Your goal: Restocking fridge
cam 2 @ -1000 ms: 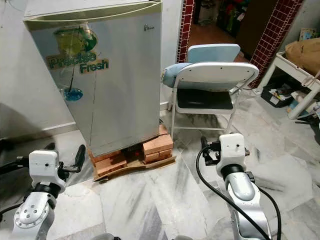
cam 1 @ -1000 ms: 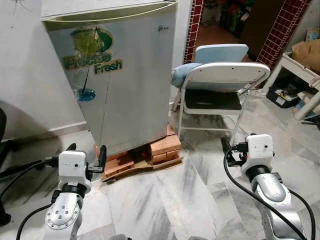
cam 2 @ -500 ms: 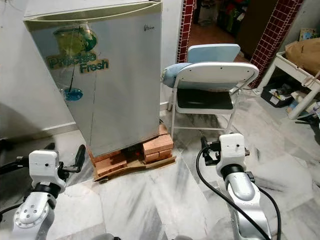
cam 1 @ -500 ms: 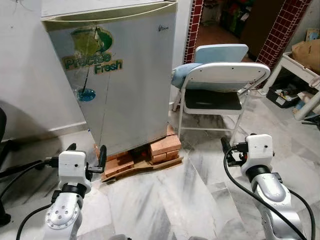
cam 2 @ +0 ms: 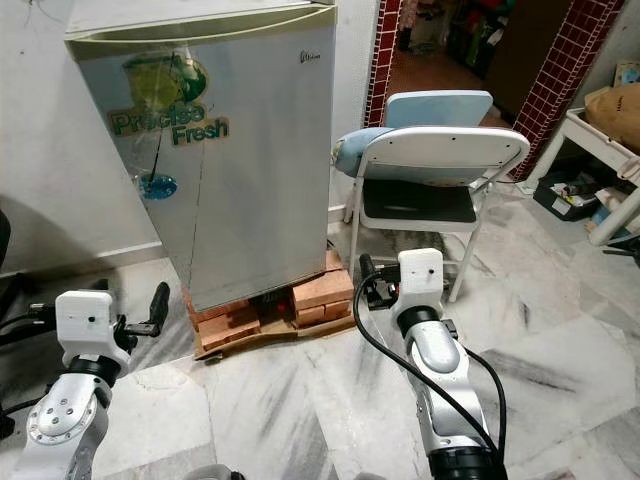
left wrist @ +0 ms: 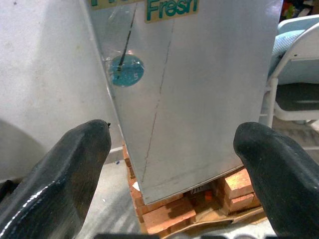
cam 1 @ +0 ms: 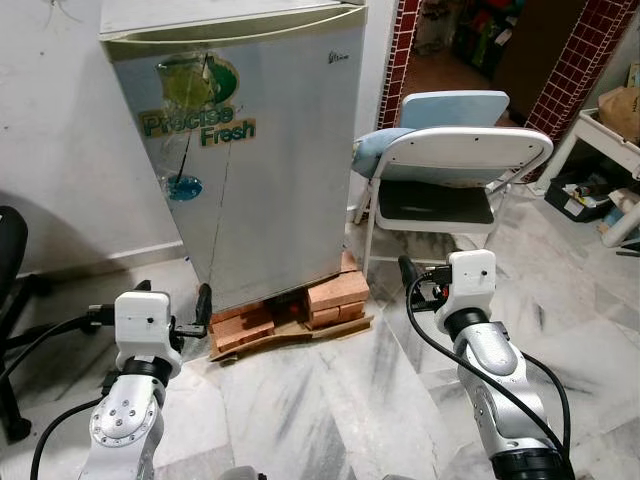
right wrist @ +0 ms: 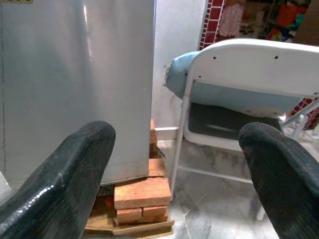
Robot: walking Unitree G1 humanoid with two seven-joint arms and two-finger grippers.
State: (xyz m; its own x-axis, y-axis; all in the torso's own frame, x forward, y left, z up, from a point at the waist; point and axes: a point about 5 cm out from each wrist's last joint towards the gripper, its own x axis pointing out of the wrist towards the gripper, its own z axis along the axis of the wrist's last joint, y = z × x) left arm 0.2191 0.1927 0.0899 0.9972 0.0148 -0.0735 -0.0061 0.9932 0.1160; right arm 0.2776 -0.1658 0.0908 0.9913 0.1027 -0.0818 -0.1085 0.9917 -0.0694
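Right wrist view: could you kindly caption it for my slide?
Open right end effector facing the closed fridge on bricks, beside a white folding chair.

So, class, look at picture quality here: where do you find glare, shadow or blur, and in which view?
Right wrist view: a bright vertical streak of glare runs down the fridge door, and the fingers loom soft and out of focus. Left wrist view: the fingers are blurred, the door sticker sharp. Left eye view: a grey shadow falls on the wall left of the fridge.

White folding chair [cam 1: 455, 165], stacked bricks [cam 1: 335, 293]
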